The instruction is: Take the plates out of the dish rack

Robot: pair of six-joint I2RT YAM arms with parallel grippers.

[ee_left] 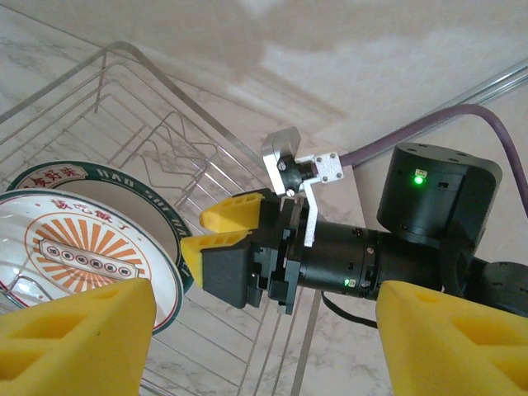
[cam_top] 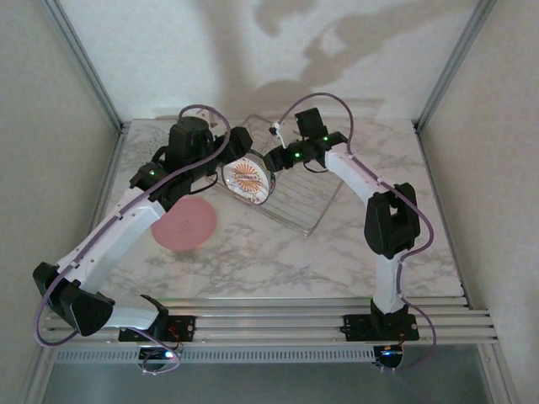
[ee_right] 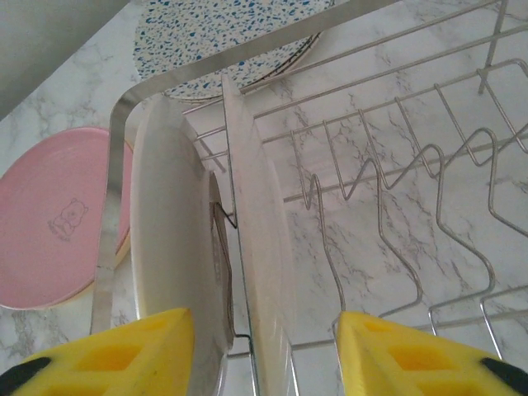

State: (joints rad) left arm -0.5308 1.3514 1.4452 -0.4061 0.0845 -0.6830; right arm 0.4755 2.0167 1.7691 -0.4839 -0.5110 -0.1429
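Marble table [cam_top: 278, 261], grey walls [cam_top: 50, 126] around. Rack [cam_top: 307, 198] mid-table, emblem plate [cam_top: 249, 178] upright inside. Pink plate [cam_top: 184, 224] flat, left of rack. Left gripper [ee_left: 264, 318] wide, empty. Right gripper [ee_right: 264, 330] at emblem plate rim, grip unclear. Bare marble near side.

Four plates can be counted for certain. Two stand on edge in the one dish rack [ee_right: 247, 51], straight ahead of the right gripper [ee_right: 264, 351]: a white plate [ee_right: 165, 239] by its left finger and a second plate [ee_right: 260, 223] in the gap between its fingers [ee_right: 124, 355]. One of the racked pair bears one orange-brown emblem [ee_left: 78, 247]. One pink plate [ee_right: 49, 214] lies flat out beyond that left finger, and one speckled plate [ee_right: 223, 33] lies flat farther ahead, past the rack's rim; whether more lie under either cannot be told. There are two arms, the left arm [cam_top: 118, 227] and the right arm [cam_top: 358, 172]. Each carries one gripper, the left gripper [ee_left: 264, 342] included, with two yellow fingers apiece.
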